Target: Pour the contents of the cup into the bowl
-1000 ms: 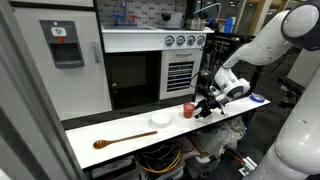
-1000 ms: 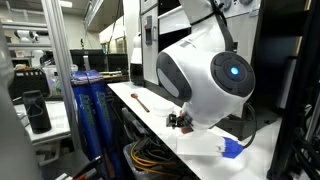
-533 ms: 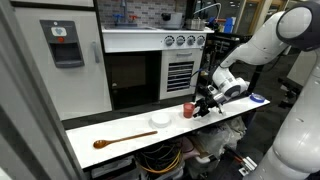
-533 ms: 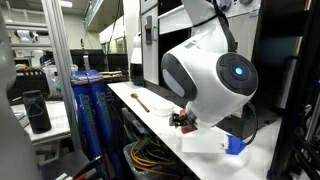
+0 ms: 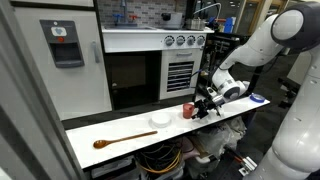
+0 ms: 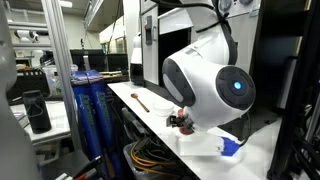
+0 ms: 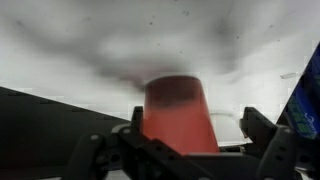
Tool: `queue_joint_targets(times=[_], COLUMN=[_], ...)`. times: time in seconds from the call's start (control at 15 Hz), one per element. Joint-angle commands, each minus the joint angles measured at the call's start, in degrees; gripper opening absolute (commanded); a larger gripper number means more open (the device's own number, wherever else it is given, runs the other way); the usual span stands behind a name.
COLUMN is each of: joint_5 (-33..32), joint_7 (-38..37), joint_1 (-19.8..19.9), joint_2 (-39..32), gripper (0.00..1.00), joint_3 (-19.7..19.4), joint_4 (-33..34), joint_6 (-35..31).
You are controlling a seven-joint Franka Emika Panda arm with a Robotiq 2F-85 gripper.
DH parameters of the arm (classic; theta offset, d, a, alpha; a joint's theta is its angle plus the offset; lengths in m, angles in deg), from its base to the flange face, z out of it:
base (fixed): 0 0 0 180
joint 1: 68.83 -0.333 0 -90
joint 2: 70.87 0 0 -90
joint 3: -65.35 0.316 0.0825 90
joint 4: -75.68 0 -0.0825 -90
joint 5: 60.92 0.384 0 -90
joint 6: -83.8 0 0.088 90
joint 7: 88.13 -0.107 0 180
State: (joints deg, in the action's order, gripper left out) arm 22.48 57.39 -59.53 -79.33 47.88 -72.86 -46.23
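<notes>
The arm (image 5: 268, 40) comes down from high up and bends at the wrist, so that the gripper (image 5: 205, 106) lies low over the white table (image 5: 90, 148) and points sideways at the cup (image 5: 188, 109). Its jaws stand wide apart. In the wrist view the red cup (image 7: 178, 112) stands upright between the two fingers (image 7: 257, 128), nearer to one than to the other. The blur hides whether either finger touches it.

The bowl (image 5: 160, 120) sits on the table just beyond the cup, on the side away from the gripper. A wooden spoon (image 5: 118, 141) lies farther off along the same line.

In an exterior view the arm's big round joint (image 6: 212, 85) fills the middle and covers most of the gripper (image 6: 181, 122) and the cup. Only a dark tangle with a trace of red shows beneath it. The wrist view is soft throughout, and what the cup holds cannot be made out. A blue thing (image 7: 306, 100) is cut off at the frame edge beside the hand.
</notes>
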Motion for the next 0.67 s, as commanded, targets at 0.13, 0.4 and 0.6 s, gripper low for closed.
queue_joint_targets(times=[0.13, 0.4, 0.6], joint_5=[2.91, 1.81, 1.82], joint_7=[5.01, 3.31, 3.1], joint_1=[2.43, 2.44, 2.37], joint_2=[-2.15, -0.88, -0.47], gripper=[1.0, 1.0, 0.93], joint_3=[1.05, 0.86, 0.92], joint_4=[0.99, 1.55, 2.22], joint_6=[2.83, 3.98, 4.17])
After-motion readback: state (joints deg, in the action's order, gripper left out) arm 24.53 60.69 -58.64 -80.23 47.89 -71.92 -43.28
